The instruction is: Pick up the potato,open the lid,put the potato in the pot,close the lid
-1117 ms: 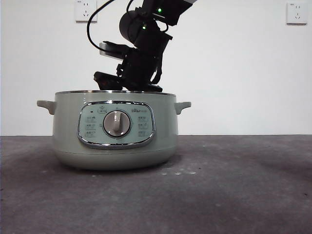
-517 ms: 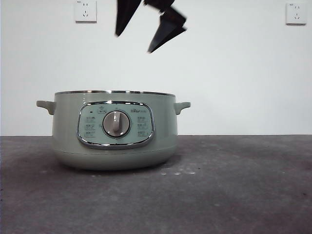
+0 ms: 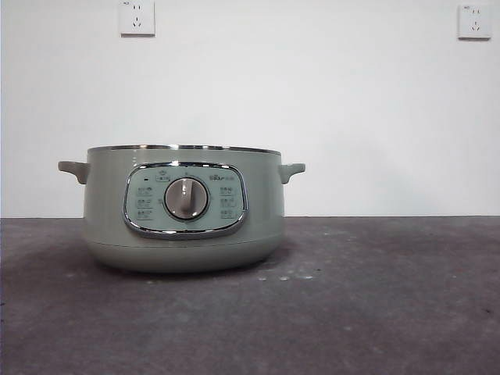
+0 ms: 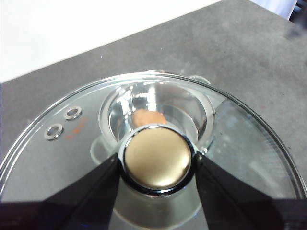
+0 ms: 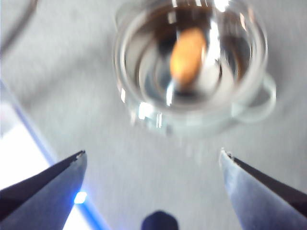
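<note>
Here, the left gripper (image 4: 157, 165) is clamped on the knob (image 4: 157, 163) of the lid (image 4: 249, 139), one jaw on each side of it. The lid is held up high to one side of the pot (image 4: 158, 115), roughly level and off the rim; the pot shows through the glass well below. This hold keeps the opening clear for loading while the lid stays ready beside it for closing.

The right gripper (image 5: 152, 160) is high off to the side of the pot (image 5: 192, 62) with its jaws spread wide and nothing between them. Its view is blurred. The wide spread fits a release just made, judging from where the potato lies.

The potato (image 5: 187, 56) rests on the bottom of the pot, apart from both grippers. In the left wrist view, the potato (image 4: 148, 118) shows partly behind the knob.

In the front view, the pot (image 3: 182, 207) stands on the table (image 3: 375, 305) with its rim bare. No lid, potato or arm appears there.

Judgement: pick-up, opening and loading are complete. Closing remains. The lid should be lowered centred so that its rim seats evenly on the pot.
</note>
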Robot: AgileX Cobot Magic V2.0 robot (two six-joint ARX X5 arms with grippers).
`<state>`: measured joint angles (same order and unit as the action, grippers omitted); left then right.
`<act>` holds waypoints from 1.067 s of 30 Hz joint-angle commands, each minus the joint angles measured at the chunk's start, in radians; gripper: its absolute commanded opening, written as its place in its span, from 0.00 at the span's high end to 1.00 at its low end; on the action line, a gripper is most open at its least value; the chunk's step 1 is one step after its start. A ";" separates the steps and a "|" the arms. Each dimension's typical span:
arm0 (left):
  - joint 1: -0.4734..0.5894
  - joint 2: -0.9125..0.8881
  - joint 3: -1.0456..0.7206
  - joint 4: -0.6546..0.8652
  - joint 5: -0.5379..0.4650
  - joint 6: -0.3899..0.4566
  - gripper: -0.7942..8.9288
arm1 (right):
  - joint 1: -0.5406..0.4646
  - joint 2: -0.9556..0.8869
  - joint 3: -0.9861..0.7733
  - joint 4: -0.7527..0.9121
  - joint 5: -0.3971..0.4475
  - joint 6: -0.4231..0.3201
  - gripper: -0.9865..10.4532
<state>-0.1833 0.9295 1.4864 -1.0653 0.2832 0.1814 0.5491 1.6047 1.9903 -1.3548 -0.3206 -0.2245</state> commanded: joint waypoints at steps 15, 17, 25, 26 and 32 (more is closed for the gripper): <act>-0.188 0.333 0.007 0.385 -0.010 -0.005 0.92 | -0.001 -0.822 -0.734 0.008 0.083 0.176 0.51; -0.201 0.376 0.007 0.419 -0.031 -0.003 0.92 | -0.001 -0.869 -0.746 -0.016 0.114 0.203 0.51; -0.213 0.550 0.007 0.517 -0.049 0.007 0.92 | 0.000 -1.037 -0.767 -0.022 0.157 0.298 0.51; -0.213 0.571 0.007 0.527 -0.049 0.007 0.92 | 0.000 -1.050 -0.767 -0.022 0.161 0.304 0.51; -0.213 0.655 0.007 0.566 -0.048 0.011 0.92 | 0.000 -1.080 -0.767 -0.022 0.183 0.323 0.51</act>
<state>-0.3950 1.5925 1.4864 -0.5457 0.2237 0.1825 0.5484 0.5285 1.2339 -1.3533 -0.1417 0.0799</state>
